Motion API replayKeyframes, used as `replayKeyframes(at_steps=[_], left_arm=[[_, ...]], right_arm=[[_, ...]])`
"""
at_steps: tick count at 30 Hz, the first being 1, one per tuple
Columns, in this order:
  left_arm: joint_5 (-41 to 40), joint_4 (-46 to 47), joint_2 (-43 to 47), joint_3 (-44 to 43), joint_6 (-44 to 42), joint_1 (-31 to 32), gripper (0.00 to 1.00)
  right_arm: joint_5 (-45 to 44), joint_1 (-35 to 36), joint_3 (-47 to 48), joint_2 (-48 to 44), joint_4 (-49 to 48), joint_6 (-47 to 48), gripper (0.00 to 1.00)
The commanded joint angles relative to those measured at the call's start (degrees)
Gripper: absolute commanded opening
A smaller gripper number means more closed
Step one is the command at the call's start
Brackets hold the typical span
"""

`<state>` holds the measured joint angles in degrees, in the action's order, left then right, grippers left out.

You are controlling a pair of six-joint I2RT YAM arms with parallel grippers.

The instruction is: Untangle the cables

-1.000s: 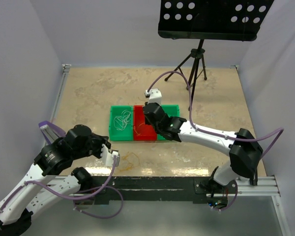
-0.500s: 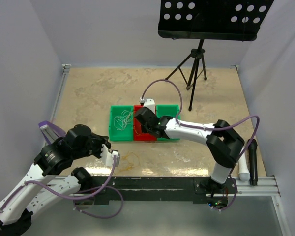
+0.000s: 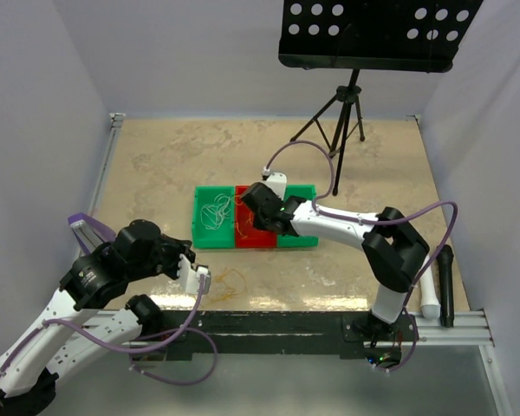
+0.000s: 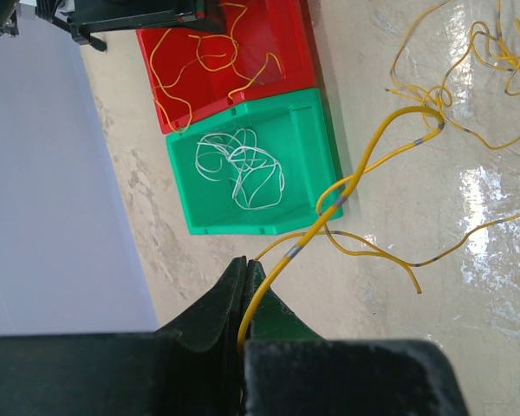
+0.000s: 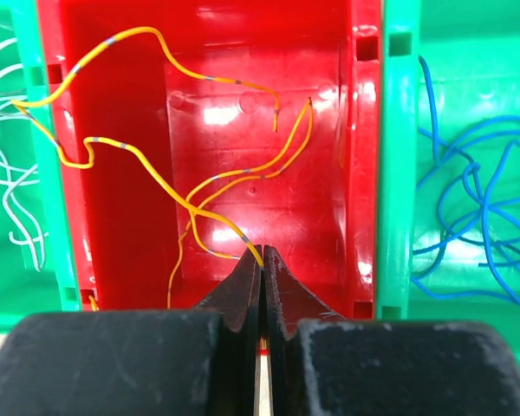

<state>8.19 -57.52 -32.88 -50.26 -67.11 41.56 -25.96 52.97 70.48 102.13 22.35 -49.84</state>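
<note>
You have yellow cables (image 5: pixel 193 208) with grey bands, white cables (image 4: pixel 243 169), blue cables (image 5: pixel 477 199), a red bin (image 4: pixel 286 65), green bins (image 4: pixel 312 121), and a beige marbled tabletop (image 4: pixel 355 52).

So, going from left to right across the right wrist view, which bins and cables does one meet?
Left green bin with white cables → red bin with yellow cables → right green bin with blue cables.
</note>
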Motion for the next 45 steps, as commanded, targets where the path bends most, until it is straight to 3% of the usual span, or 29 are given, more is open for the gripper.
replayKeyframes(at_steps=[1,5,10,27,33,36,41,45], left_arm=[[1.2,1.2,0.4,-0.8,-0.5,-0.5,0.0],[1.6,1.1,0.5,-0.6,-0.6,-0.5,0.0],[1.7,1.3,0.4,-0.7,-0.6,-0.4,0.0],[2.0,0.7,0.9,-1.1,-0.4,-0.8,0.0],[1.9,0.4,1.3,-0.8,0.0,-0.8,0.0],[2.2,-0.1,1.4,-0.1,0.2,-0.8,0.0],[2.7,0.2,1.2,-0.1,0.6,-0.7,0.0],[2.3,1.0,1.3,0.0,2.6,-0.7,0.0]], right_arm=[[-2.7,0.0,2.2,-0.8,3.1,-4.1,0.0],[-6.2,0.0,3.4,-1.2,7.5,-7.4,0.0],[-7.1,0.0,1.7,-4.8,6.4,-7.5,0.0],[-2.9,0.1,7.9,7.0,1.0,-2.3,0.0],[0.3,0.3,1.1,-4.6,-10.4,2.8,0.33],[0.8,0.3,1.9,-5.8,-7.6,3.7,0.45],[0.9,0.6,-0.4,-9.8,-6.5,5.5,0.52],[3.1,2.7,-6.6,-19.0,-13.9,13.4,0.49]])
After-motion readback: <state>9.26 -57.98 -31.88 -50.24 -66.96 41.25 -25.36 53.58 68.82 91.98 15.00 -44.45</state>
